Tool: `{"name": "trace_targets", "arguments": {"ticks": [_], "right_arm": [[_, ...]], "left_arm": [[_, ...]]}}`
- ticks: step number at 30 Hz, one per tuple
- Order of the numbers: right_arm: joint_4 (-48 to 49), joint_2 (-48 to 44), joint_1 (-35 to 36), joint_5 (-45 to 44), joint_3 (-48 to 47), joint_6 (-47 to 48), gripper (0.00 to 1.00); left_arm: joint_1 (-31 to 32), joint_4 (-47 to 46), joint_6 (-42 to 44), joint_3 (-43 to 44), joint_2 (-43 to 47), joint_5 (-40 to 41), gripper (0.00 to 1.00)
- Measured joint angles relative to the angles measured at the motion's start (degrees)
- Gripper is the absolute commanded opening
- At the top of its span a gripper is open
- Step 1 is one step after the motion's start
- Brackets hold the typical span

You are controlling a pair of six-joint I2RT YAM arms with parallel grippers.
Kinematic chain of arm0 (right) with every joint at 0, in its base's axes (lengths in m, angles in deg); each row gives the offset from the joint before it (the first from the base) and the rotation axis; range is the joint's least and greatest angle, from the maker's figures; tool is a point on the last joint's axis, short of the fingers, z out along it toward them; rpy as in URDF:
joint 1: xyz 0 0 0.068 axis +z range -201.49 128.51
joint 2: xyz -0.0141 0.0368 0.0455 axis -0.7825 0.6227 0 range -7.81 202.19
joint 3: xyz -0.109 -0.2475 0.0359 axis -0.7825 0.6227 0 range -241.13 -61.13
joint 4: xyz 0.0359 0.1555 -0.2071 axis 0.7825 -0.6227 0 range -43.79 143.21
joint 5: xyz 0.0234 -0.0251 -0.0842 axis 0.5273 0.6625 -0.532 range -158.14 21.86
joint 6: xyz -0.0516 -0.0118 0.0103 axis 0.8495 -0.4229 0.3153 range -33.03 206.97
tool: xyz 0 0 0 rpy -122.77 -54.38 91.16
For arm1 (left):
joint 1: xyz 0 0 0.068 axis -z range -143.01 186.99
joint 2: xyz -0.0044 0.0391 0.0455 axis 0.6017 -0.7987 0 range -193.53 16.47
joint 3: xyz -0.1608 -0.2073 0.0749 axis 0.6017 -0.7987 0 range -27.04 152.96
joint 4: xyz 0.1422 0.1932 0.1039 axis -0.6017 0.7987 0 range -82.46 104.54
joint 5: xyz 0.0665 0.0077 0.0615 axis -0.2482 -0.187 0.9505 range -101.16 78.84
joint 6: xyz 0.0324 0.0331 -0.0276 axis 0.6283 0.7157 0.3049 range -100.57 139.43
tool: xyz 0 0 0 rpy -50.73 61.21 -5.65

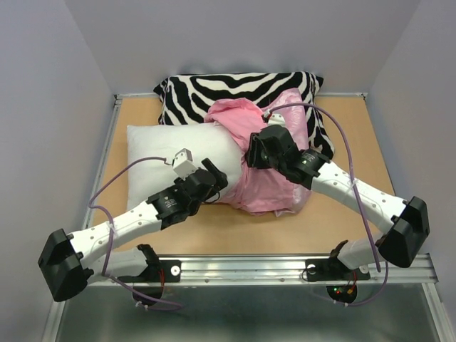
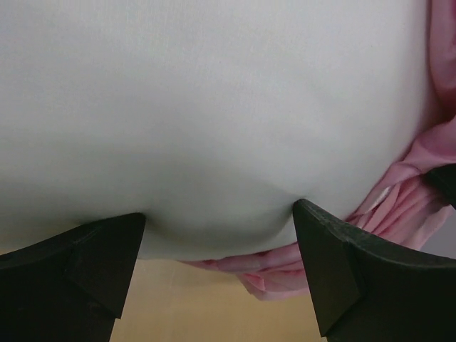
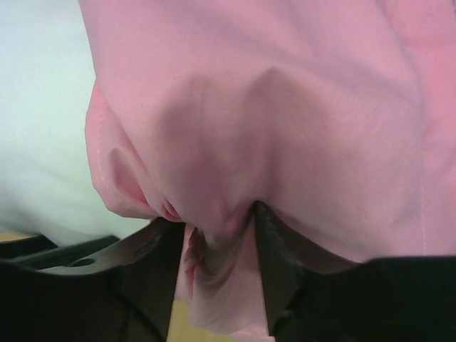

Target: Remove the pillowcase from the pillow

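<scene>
Slick, limp pillowcase [image 1: 271,187] wants a bunched fold taken near its mouth; left gripper [image 2: 221,214] gapes against the pillow [image 1: 164,151], right gripper [image 3: 217,222] straddles a fold, grip unclear

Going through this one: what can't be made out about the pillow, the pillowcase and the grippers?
- Top view: whether the pillow is partly inside the pillowcase; the right gripper and bunched cloth cover the join.
- Right wrist view: whether that gripper grips; cloth fills the gap between its fingers.
- Left wrist view: the pillow's outline, cut by the frame behind the open left gripper.
- Top view: near edge of the zebra cushion, behind both.
</scene>
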Motion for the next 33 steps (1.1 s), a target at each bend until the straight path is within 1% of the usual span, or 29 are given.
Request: {"name": "trace_targets", "arguments": {"ticks": [1, 2, 3, 4, 8, 11, 14, 16, 18, 21, 26, 29, 33], "right_arm": [[0.07, -0.11, 0.0, 0.35, 0.0, 0.24, 0.58], [0.04, -0.28, 0.0, 0.66, 0.0, 0.48, 0.63], [0.04, -0.76, 0.0, 0.83, 0.0, 0.55, 0.72], [0.04, -1.51, 0.0, 0.85, 0.0, 0.76, 0.75], [-0.68, -6.43, 0.0, -0.17, 0.0, 1.18, 0.88], [-2.91, -11.74, -0.17, -3.89, 0.02, 0.98, 0.92], [-3.52, -16.96, -2.8, -5.25, 2.49, 0.33, 0.93], [-3.98, -19.93, -6.4, -5.11, 6.03, -0.48, 0.95], [-3.76, -21.24, -9.07, -4.63, 9.81, -0.98, 0.97], [-3.56, -21.4, -10.54, -2.62, 15.63, -1.73, 0.98], [-2.84, -21.99, -11.28, 1.53, 20.55, -2.36, 0.98], [-0.48, -23.43, -13.14, 4.11, 23.12, -3.1, 0.95], [3.37, -24.37, -15.56, 8.37, 27.8, -3.85, 0.84]], "left_arm": [[-0.81, -0.94, 0.59, 0.0, -1.14, -0.07, 0.54], [-1.68, -1.77, 1.29, 0.0, -2.27, -0.46, 0.37], [-2.25, -2.45, 1.46, -0.02, -2.84, -0.85, 0.19], [-3.41, -3.48, 2.47, -0.02, -3.5, -1.57, 0.0], [-8.85, -6.19, 5.22, -0.07, -3.04, -6.08, 0.0], [-11.87, -6.25, 7.08, -0.28, -0.92, -8.26, 0.0], [-13.66, -5.64, 8.48, -0.72, 2.16, -9.31, 0.0], [-14.4, -5.22, 9.35, -0.72, 3.43, -9.79, 0.0], [-14.86, -4.9, 9.97, -0.72, 4.0, -10.12, 0.0], [-15.17, -4.46, 10.69, -0.72, 4.04, -10.69, 0.0], [-15.28, -4.22, 11.19, -0.72, 4.04, -11.41, 0.0], [-15.54, -4.22, 11.5, -0.72, 4.07, -11.76, 0.0], [-15.8, -4.17, 11.78, -0.72, 4.15, -12.15, 0.0]]}}
